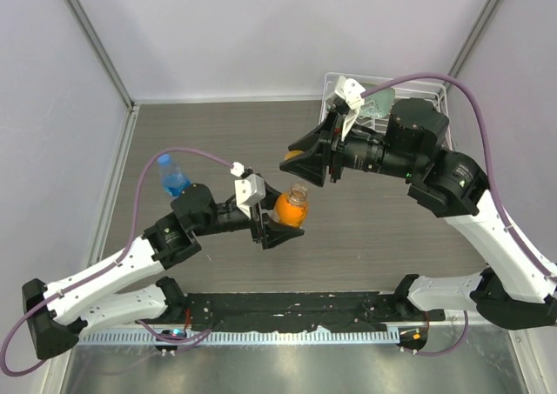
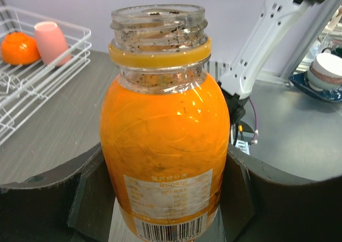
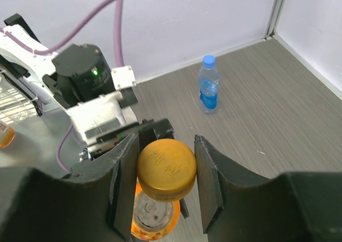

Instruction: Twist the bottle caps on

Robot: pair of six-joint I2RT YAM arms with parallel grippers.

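Observation:
My left gripper is shut on the squat bottle of orange liquid, held upright, its threaded mouth bare. My right gripper is shut on the orange-amber cap, pinched by its sides. The cap hangs a little above and behind the bottle's mouth, not touching it. The taller clear bottle with the blue label stands on the table at the back left with the blue cap on its neck.
A white wire rack stands at the back right behind my right arm; it holds an orange bowl and a pink cup. A cup on a saucer sits beyond the table's edge.

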